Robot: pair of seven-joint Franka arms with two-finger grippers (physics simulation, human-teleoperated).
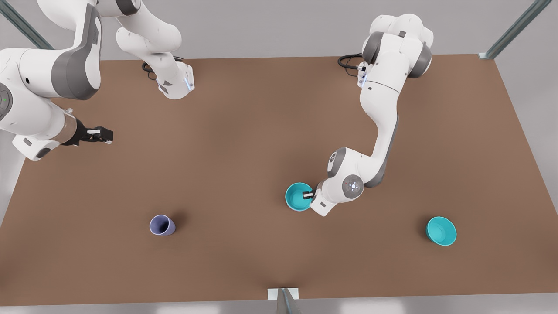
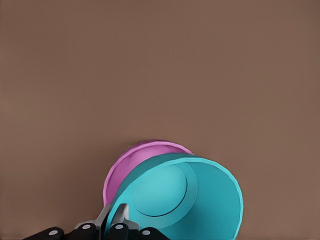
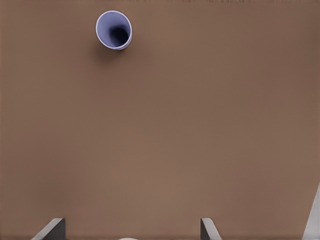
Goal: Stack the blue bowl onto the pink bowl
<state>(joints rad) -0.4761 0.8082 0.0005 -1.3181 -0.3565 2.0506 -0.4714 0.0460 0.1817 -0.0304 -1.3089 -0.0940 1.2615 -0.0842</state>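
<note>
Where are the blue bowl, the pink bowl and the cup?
blue bowl [image 2: 200, 200], left wrist view, on its inner wall.
pink bowl [image 2: 127, 165], left wrist view, on the outer wall showing behind the blue bowl.
cup [image 1: 159, 224], front view, on its inside just under the rim.

Beneath the left gripper, the blue bowl covers most of the pink bowl; the picture's edge cuts the blue bowl's near rim and the fingers' bases.
</note>
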